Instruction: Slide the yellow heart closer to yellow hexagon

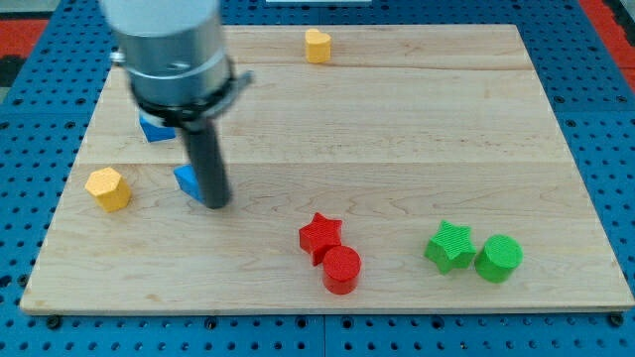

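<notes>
Wooden board point(397, 119) on blue pegboard point(605, 89), my tip point(218, 205) touching blue block point(188, 181), no claw fitted.

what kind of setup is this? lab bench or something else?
Likely a lab tabletop pushing rig: a wooden board on blue perforated base, small coloured blocks such as the yellow heart and yellow hexagon, and my tip touching a blue block.
</notes>
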Controlling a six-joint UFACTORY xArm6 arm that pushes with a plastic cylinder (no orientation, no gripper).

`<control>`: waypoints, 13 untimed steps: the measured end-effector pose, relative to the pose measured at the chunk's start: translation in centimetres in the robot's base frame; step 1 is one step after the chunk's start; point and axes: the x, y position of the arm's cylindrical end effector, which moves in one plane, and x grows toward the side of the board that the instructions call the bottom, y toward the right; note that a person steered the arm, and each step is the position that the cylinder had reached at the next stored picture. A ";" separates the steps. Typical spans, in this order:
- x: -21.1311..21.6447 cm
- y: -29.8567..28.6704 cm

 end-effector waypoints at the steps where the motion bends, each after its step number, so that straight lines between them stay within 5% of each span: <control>1: -4.0 -0.2; 2: -7.0 1.9; 3: -12.3 11.3; 4: -20.0 23.8; 5: -28.7 25.5; 7: -27.0 13.4; 9: -25.9 9.8; 11: -14.8 5.9; 12: -18.1 6.0; 13: -13.4 3.8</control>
